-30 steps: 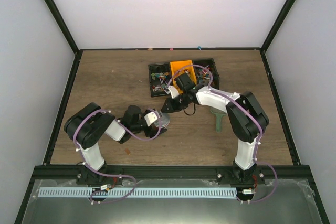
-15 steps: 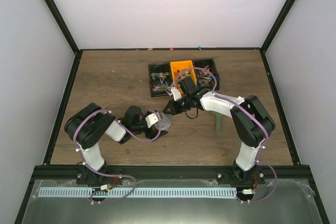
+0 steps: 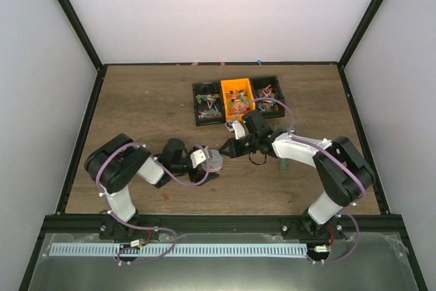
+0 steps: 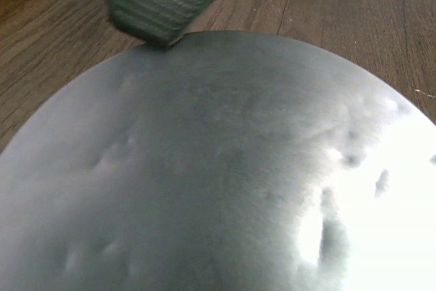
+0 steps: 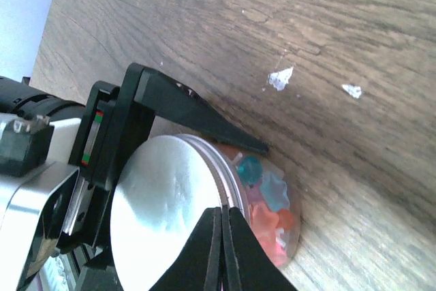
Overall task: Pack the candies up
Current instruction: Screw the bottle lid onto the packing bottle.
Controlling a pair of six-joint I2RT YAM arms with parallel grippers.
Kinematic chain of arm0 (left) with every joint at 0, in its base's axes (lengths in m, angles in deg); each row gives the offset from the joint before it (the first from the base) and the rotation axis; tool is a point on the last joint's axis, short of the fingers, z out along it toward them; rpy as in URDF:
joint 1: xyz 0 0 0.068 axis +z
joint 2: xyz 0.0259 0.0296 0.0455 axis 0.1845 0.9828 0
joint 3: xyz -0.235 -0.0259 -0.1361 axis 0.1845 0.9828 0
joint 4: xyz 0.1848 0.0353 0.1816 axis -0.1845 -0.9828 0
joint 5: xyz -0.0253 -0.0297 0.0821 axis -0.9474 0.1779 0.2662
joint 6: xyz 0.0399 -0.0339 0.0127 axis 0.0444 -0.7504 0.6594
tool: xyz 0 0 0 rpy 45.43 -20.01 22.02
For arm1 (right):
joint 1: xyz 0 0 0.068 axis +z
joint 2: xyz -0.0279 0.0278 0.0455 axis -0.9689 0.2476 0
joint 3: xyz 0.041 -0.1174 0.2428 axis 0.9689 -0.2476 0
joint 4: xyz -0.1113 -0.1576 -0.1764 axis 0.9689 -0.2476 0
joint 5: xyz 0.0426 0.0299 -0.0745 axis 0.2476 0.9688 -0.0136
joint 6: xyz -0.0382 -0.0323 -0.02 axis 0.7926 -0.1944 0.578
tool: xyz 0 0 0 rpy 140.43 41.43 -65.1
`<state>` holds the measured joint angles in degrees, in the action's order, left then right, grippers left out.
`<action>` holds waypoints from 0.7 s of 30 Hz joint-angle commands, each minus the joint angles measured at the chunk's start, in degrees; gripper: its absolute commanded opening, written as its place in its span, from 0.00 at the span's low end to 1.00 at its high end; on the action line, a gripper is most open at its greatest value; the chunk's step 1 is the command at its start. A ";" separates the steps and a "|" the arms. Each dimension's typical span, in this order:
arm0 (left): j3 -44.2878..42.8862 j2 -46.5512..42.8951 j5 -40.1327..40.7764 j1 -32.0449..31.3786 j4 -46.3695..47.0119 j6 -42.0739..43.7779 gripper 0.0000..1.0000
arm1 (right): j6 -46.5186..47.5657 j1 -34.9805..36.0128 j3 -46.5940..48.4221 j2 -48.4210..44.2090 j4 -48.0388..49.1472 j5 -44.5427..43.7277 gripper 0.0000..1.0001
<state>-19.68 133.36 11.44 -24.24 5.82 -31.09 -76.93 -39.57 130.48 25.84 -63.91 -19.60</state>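
A small clear jar (image 3: pixel 213 161) with a silver lid (image 5: pixel 170 216) stands upright on the table, and my left gripper (image 3: pixel 204 163) is shut on it. Candies (image 5: pixel 272 202) in red, blue and pink show through its clear wall. The lid (image 4: pixel 218 168) fills the left wrist view and hides my left fingers. My right gripper (image 5: pixel 223 212) is shut and empty, with its tips at the lid's rim. More candies (image 3: pixel 207 105) lie in the black tray (image 3: pixel 197 122) behind.
The tray has an orange middle bin (image 3: pixel 237 85) with candies. The green scoop (image 3: pixel 283 161) lies on the table, partly under my right arm. Two white wrapper scraps (image 5: pixel 280 78) lie near the jar. Stray candies (image 3: pixel 259 61) sit at the back wall.
My right gripper has moved off the tray, toward me to the jar's lid, uncovering the orange bin. My left gripper and the jar have stayed put.
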 commanded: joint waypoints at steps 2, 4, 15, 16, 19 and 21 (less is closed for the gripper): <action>-0.96 2.27 4.96 1.01 -0.39 -3.39 0.90 | -3.94 4.98 -5.17 -2.71 -7.03 7.57 0.01; -0.96 2.35 4.63 1.03 -0.44 -3.29 0.90 | -4.87 5.64 -6.27 -4.12 -6.76 7.48 0.01; -0.78 2.72 2.66 0.97 -1.57 -1.54 0.90 | -4.97 4.36 -6.76 -9.70 -9.36 4.76 0.01; -0.78 2.56 2.56 0.95 -2.00 -1.26 0.90 | -4.65 3.48 -6.00 -9.61 -9.63 4.84 0.01; -0.65 1.91 2.54 0.86 -3.22 -0.31 0.90 | -3.48 0.26 -2.88 -9.12 -10.31 4.10 0.01; -0.62 1.60 2.50 0.78 -3.76 0.02 0.90 | -2.42 -1.55 -0.18 -8.15 -10.97 2.94 0.08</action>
<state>-20.68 134.80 13.58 -23.52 7.22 -32.14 -81.56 -37.91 124.25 17.27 -73.46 -15.73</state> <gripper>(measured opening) 0.906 0.034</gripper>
